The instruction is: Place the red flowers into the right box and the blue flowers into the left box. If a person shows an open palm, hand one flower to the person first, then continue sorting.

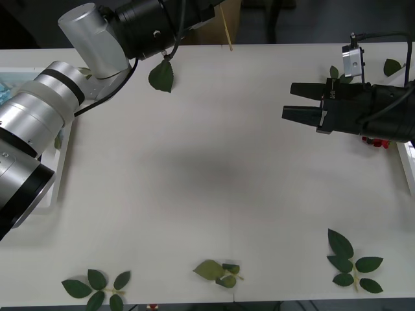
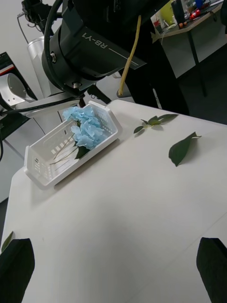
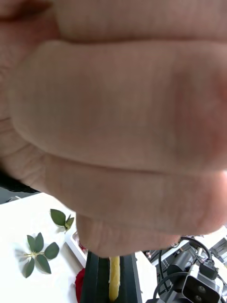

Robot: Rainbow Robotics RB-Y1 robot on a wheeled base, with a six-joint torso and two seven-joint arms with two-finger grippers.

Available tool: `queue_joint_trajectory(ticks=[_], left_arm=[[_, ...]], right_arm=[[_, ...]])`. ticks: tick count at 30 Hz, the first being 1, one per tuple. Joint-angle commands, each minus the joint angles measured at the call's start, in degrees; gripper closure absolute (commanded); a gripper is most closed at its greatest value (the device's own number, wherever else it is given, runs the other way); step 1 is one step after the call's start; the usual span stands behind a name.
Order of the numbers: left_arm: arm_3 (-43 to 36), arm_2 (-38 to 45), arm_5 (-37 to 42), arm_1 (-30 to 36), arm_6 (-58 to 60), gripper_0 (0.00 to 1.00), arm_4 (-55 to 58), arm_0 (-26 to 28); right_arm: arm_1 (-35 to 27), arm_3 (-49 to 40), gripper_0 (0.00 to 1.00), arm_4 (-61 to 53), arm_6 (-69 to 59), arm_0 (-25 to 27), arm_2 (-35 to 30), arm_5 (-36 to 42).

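Observation:
My left arm [image 1: 155, 23] reaches over the table's far edge. My left gripper [image 3: 113, 266] is shut on a thin yellowish stem [image 3: 114, 279] of a red flower [image 3: 80, 285], whose head is hidden. A person's hand [image 3: 118, 118] closes around the stem just beyond the fingertips. The stem's lower end [image 1: 227, 34] hangs over the far edge. Blue flowers [image 2: 87, 127] lie in the slotted left box [image 2: 45, 170]. Red flowers [image 1: 376, 141] peek out under my right arm, beside the right box [image 1: 408, 170]. My right gripper [image 1: 288, 101] hovers open and holds nothing.
Loose green leaf sprigs lie near the front edge [image 1: 353, 262], [image 1: 217, 272], [image 1: 97, 286]. A single leaf [image 1: 161, 76] lies near the left arm, and others [image 1: 391, 66] lie behind the right arm. A leaf [image 2: 182, 147] lies on the table between my right gripper and the left box.

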Motion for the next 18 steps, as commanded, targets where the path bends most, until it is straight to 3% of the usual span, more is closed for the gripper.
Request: queue_joint_trajectory(ticks=[1, 9, 10, 11, 18], left_arm=[[-2.21, -0.36, -0.24, -0.81, -0.69, 1.0, -0.02, -3.64], [-2.21, -0.36, -0.07, -0.81, -0.69, 0.99, -0.02, -3.64], [-2.21, -0.36, -0.07, -0.72, -0.69, 0.43, -0.02, -3.64], [-2.21, -0.36, -0.07, -0.72, -0.69, 0.0, -0.02, -3.64], [-2.21, -0.36, 0.11, -0.72, -0.69, 0.0, -0.02, -3.64]], right_arm=[[-2.02, -2.08, 0.0, -0.89, 1.39, -1.79, 0.45, -0.51], [-2.02, -2.08, 0.0, -0.89, 1.39, -1.79, 0.45, -0.6], [-2.02, -2.08, 0.0, -0.89, 1.39, -1.79, 0.45, -0.6], [-2.02, -2.08, 0.0, -0.89, 1.39, -1.79, 0.45, -0.6], [-2.02, -2.08, 0.0, -0.89, 1.39, -1.79, 0.62, -0.77]])
